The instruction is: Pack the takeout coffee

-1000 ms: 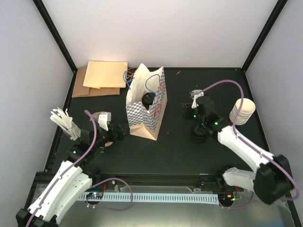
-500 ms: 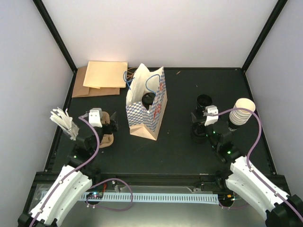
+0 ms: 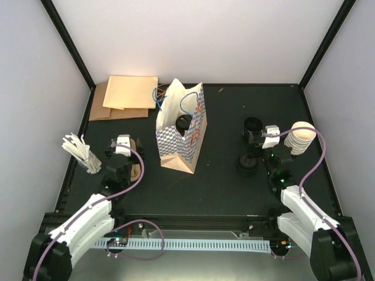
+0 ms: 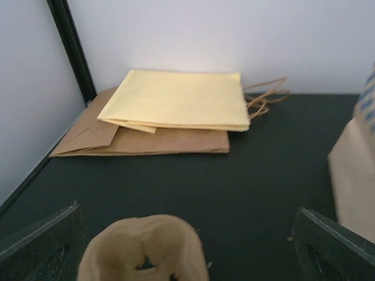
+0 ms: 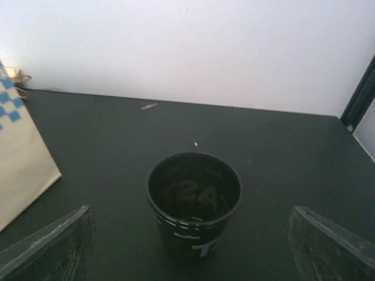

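A blue-checked paper bag is stood upright mid-table, its mouth open. The right gripper is held wide apart before a glossy black cup. The left gripper is likewise spread, with nothing clamped. Inside the bag the takeout coffee is seen, axis vertical, its round black lid facing up.

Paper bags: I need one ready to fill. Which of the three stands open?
The blue-checked bag, upright mid-table with its mouth open; the yellow bag and the brown bag lie flat, stacked in the far left corner.
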